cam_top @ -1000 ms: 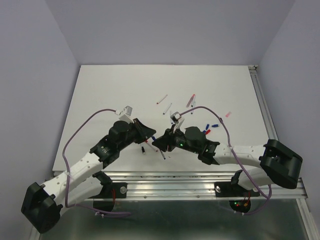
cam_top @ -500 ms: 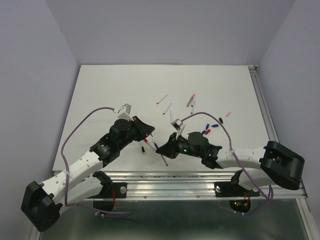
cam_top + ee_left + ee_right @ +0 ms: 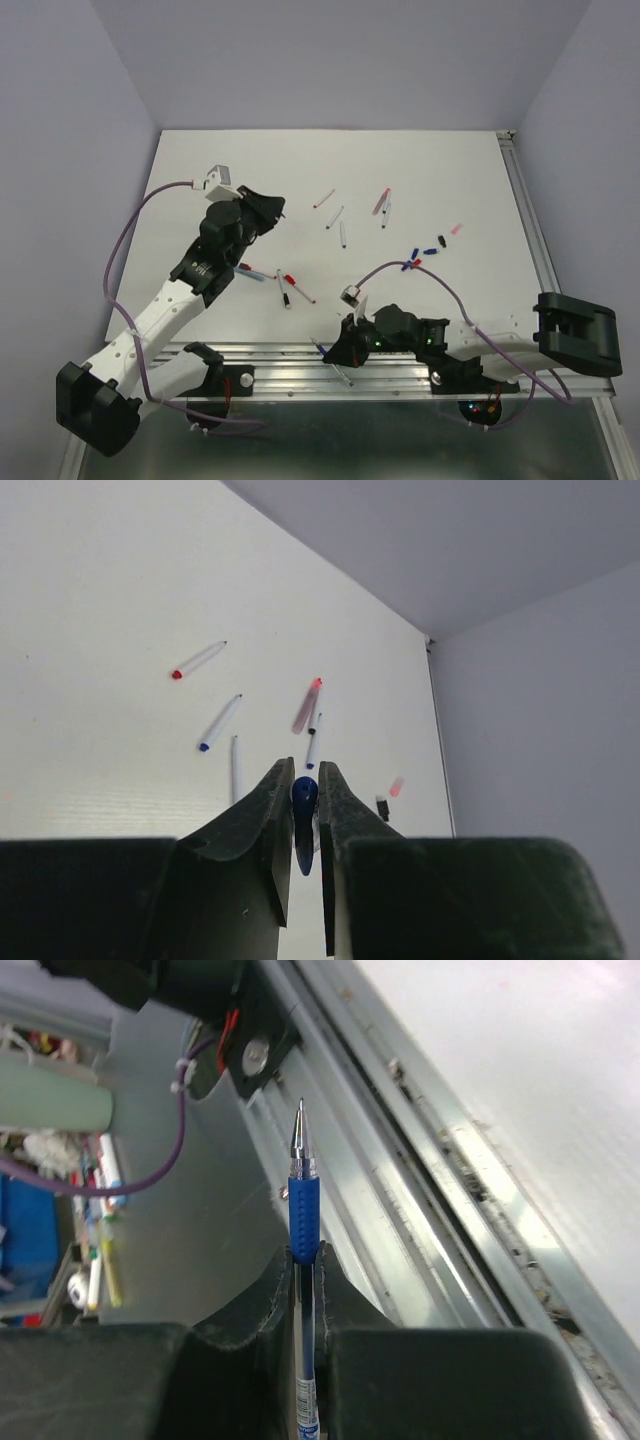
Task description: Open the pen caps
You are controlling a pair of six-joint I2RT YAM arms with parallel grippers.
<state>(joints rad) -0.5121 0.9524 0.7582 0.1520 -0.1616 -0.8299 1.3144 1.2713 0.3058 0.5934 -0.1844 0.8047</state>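
my arms have pulled apart. left gripper (image 3: 303, 776) pinches the blue cap (image 3: 304, 825); right gripper (image 3: 303, 1260) clamps the uncapped pen (image 3: 303, 1195). this cap is off; set both down next.

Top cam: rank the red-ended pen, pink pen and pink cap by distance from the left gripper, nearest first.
From the left gripper:
1. red-ended pen: just to its right, lying at a slant.
2. pink pen: further right, at about the same depth.
3. pink cap: farthest, well off to the right and a little nearer the arm bases.
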